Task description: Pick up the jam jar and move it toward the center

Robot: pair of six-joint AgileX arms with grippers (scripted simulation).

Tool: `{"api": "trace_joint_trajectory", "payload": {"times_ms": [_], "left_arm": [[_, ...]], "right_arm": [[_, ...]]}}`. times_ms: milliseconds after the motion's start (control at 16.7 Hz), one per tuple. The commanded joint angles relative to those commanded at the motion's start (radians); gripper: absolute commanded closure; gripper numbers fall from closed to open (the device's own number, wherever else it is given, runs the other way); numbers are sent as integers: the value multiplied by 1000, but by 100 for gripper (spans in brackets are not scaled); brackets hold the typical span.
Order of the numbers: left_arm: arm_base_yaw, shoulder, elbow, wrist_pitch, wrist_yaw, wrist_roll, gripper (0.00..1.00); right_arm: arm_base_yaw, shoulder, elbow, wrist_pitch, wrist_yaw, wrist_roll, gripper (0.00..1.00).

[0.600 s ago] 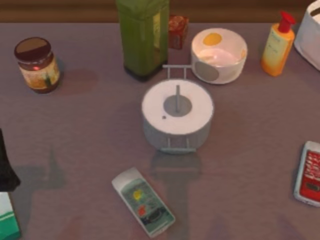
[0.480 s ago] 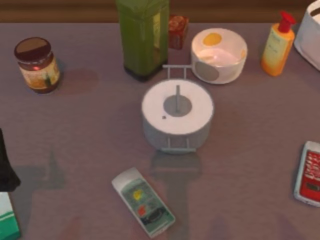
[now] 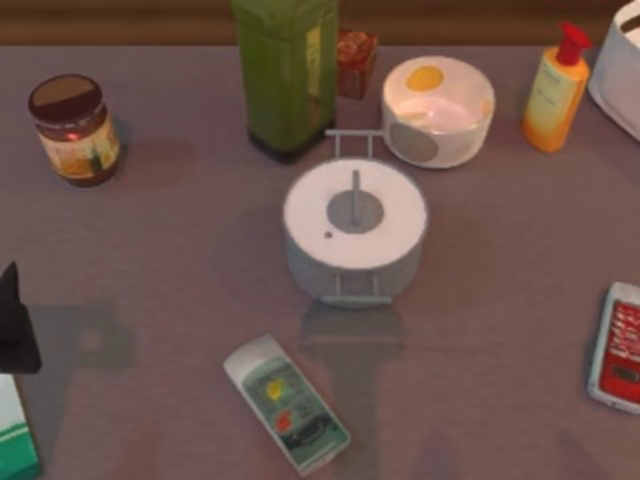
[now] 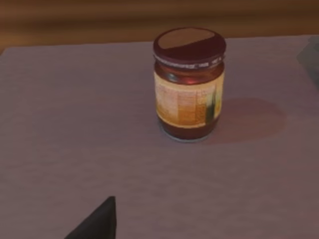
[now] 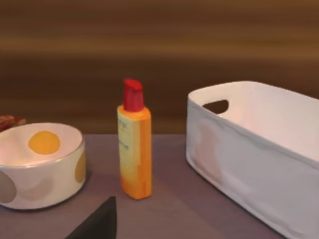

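Far left on the table, the jam jar (image 3: 74, 129) stands upright, lid up; jaws' state cannot be told.

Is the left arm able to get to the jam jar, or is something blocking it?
Probably yes. The jam jar stands upright by itself on the table's left side, with bare table between it and the left gripper at the left edge. The green bottle stands well off to the side.

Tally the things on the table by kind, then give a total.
Jars: 1, the jam jar
Bottles: 2, green bottle, orange pump bottle
Bowls: 1
Baskets: 1
Lidded white pot: 1
Boxes and packets: 4
Total: 10
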Motion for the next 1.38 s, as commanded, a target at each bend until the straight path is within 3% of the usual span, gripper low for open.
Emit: {"api": "trace_joint_trajectory", "payload": {"times_ms": [360, 1080, 1380], "left_arm": [[-7, 417, 445, -228, 35, 84, 0], [-1, 1376, 1708, -628, 80, 273, 0], [8, 1809, 2054, -851, 79, 323, 0]], "right_arm": [[0, 0, 0, 0, 0, 0, 0], [0, 0, 0, 0, 0, 0, 0], [0, 0, 0, 0, 0, 0, 0]]}}
